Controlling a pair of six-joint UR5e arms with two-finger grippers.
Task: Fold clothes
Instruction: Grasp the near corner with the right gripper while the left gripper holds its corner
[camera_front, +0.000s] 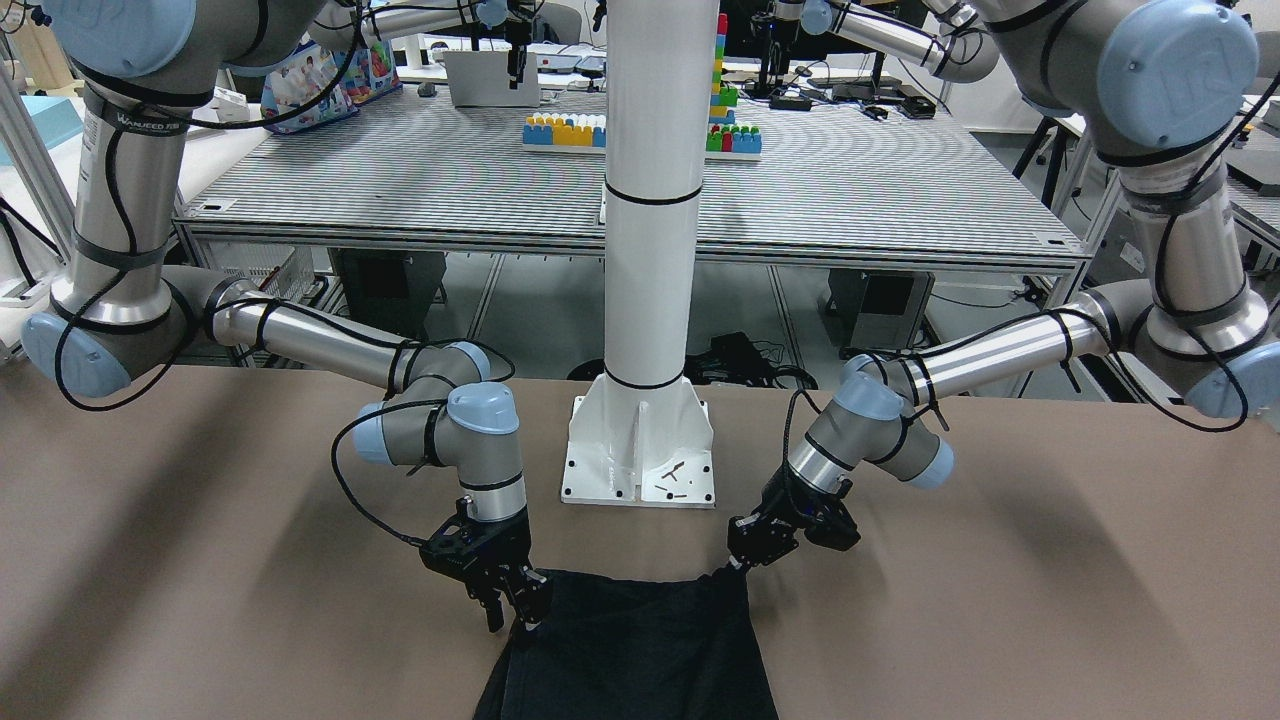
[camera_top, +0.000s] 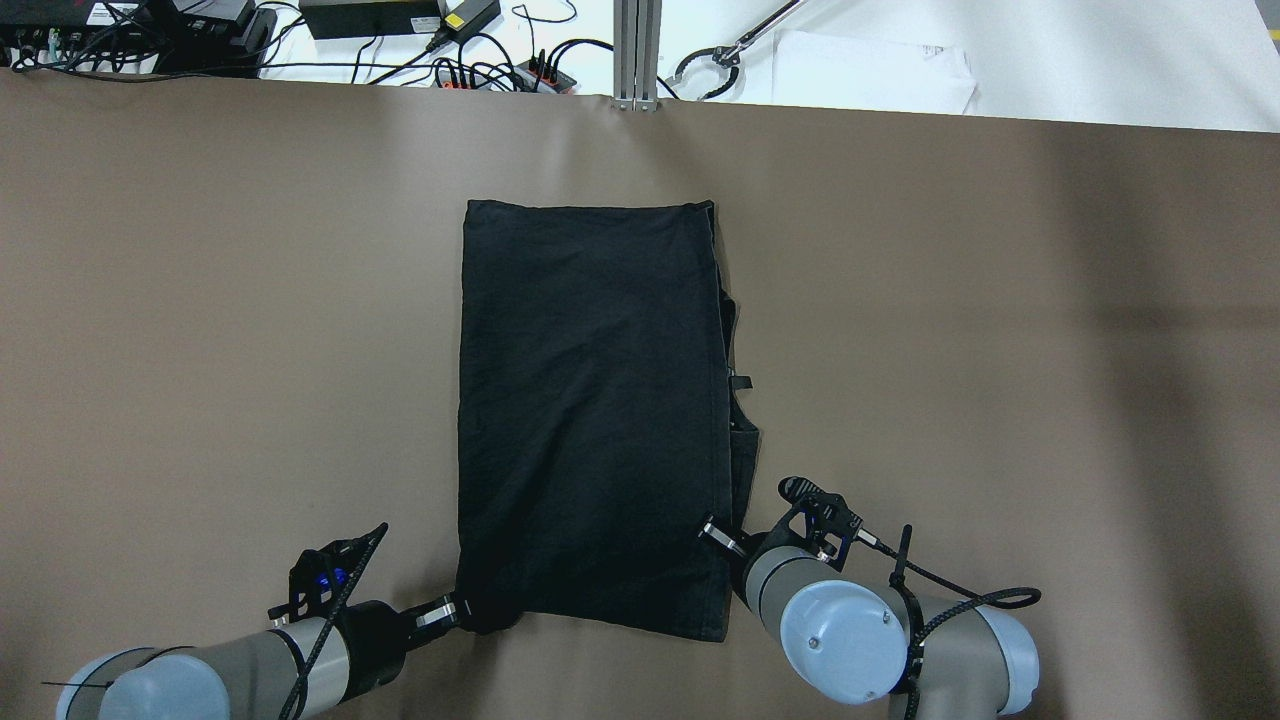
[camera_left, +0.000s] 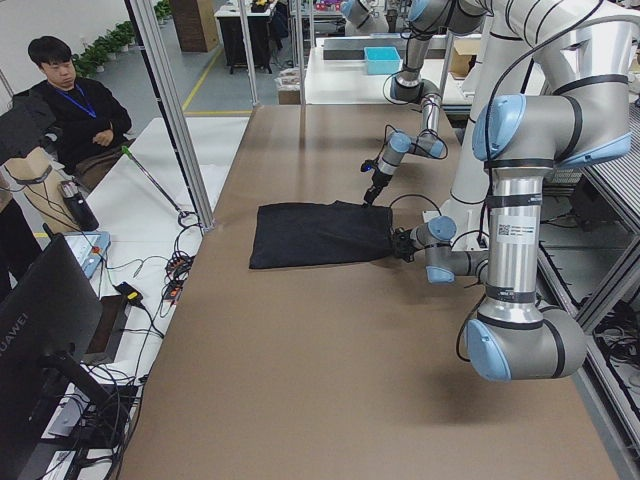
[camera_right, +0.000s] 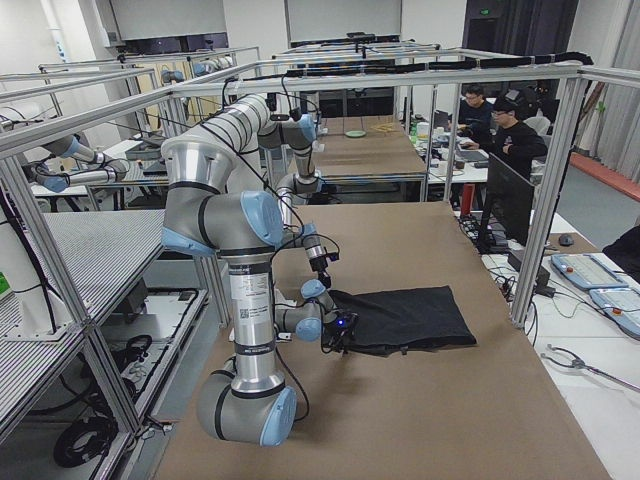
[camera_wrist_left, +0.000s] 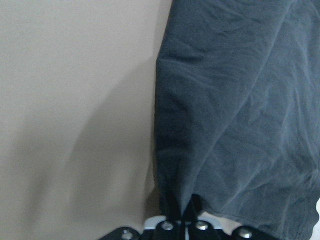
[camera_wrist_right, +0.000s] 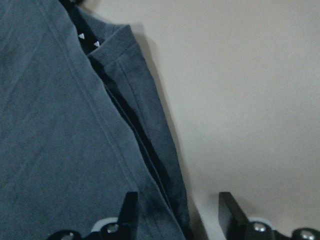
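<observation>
The black cloth (camera_top: 590, 400) was lying flat in the middle of the brown counter (camera_top: 200, 300), a tall rectangle seen from overhead, with a few under-layers poking out along its edge at around 3 to 4 o'clock. The left gripper (camera_top: 464, 609) was down at the cloth's 7 o'clock corner, and its wrist cam showed the fingers pinched tight together on a little bunch of fabric right at the hem. The right gripper (camera_top: 718, 535) sat at roughly 5 o'clock on the cloth. Its jaws were spread wide, one finger (camera_wrist_right: 127, 207) over the cloth and the other over bare counter, straddling the hemmed edge and gripping nothing. Both arms were low, close to the counter, on the robot's side of the cloth.
</observation>
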